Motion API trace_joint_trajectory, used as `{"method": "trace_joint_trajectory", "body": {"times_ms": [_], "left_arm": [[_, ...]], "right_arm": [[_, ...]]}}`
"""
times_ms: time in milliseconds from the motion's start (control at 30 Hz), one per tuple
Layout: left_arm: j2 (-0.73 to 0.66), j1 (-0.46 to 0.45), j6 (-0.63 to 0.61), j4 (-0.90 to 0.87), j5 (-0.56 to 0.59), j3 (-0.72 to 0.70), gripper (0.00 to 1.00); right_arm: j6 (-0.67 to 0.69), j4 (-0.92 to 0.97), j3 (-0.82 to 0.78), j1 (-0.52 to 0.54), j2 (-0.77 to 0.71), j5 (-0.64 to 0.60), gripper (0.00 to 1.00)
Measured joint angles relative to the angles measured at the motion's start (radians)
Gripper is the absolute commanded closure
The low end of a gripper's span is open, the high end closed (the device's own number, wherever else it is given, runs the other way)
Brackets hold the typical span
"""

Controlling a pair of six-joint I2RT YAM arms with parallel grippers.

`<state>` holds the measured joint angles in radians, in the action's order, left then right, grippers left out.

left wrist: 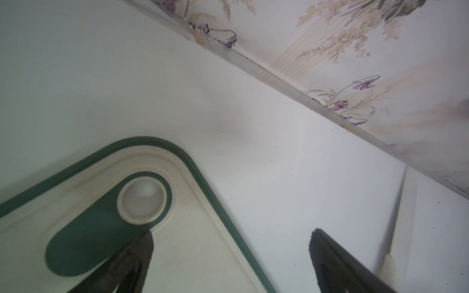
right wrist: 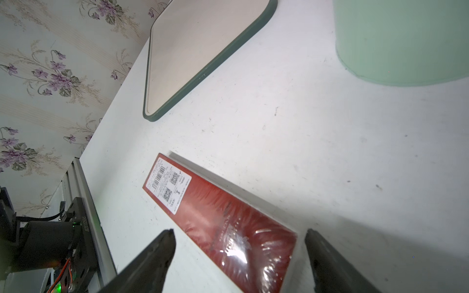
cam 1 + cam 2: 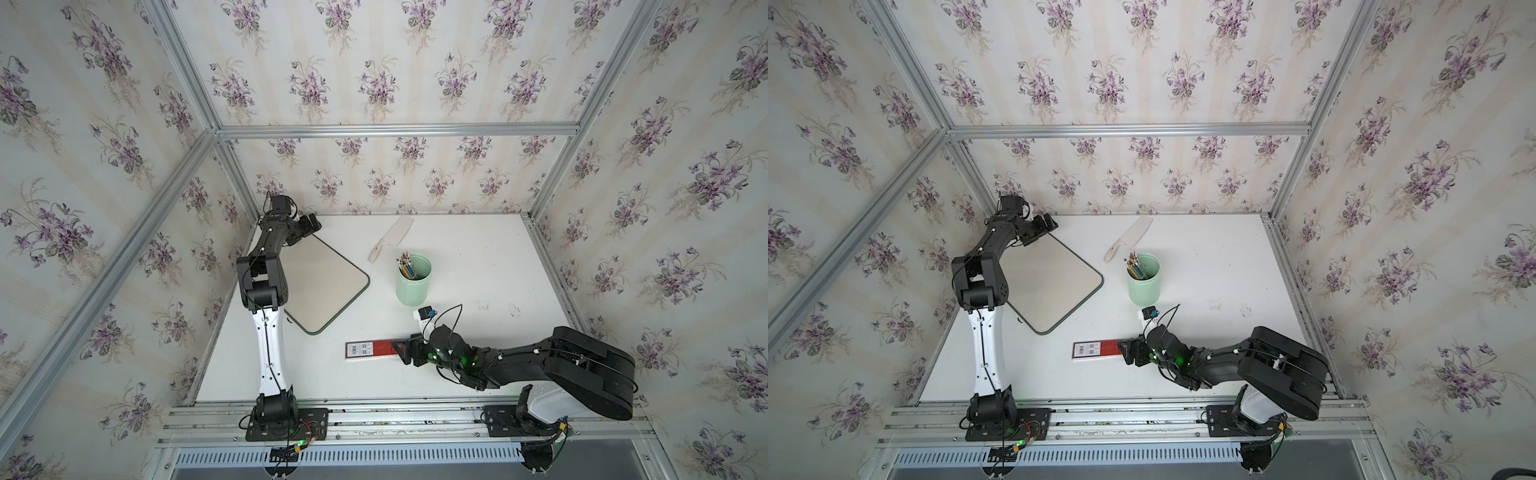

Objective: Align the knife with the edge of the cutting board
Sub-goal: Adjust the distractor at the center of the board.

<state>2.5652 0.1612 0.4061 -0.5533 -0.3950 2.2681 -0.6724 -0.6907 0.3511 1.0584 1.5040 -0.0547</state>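
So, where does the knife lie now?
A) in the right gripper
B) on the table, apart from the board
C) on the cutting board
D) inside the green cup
B: the knife lies on the white table, with a gap to the cutting board.

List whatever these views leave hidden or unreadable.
Cutting board: far corner and one side covered by the left arm, both top views.
Red box: near end cut off by the right wrist view's frame; the right gripper covers it in both top views.
Knife: too small to tell its cutting edge.
Green cup: contents out of frame in the right wrist view.
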Motion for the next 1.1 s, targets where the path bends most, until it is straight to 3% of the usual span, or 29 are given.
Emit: {"method": "trace_joint_trajectory", "body": {"times_ms": [500, 833, 1100], "left_arm": [[0.026, -0.008, 0.005, -0.053, 0.071, 0.045, 0.00], [-0.066, 0.075, 0.017, 0.042, 0.148, -0.107, 0.01], [-0.067, 0.122, -0.008, 0.072, 0.222, -0.085, 0.01]], "right_arm": [[0.000, 0.015, 0.086, 0.000, 0.061, 0.029, 0.16], [-0.002, 0.014, 0.113, 0.006, 0.104, 0.042, 0.17], [-0.001, 0.013, 0.129, 0.031, 0.120, 0.039, 0.17]]}}
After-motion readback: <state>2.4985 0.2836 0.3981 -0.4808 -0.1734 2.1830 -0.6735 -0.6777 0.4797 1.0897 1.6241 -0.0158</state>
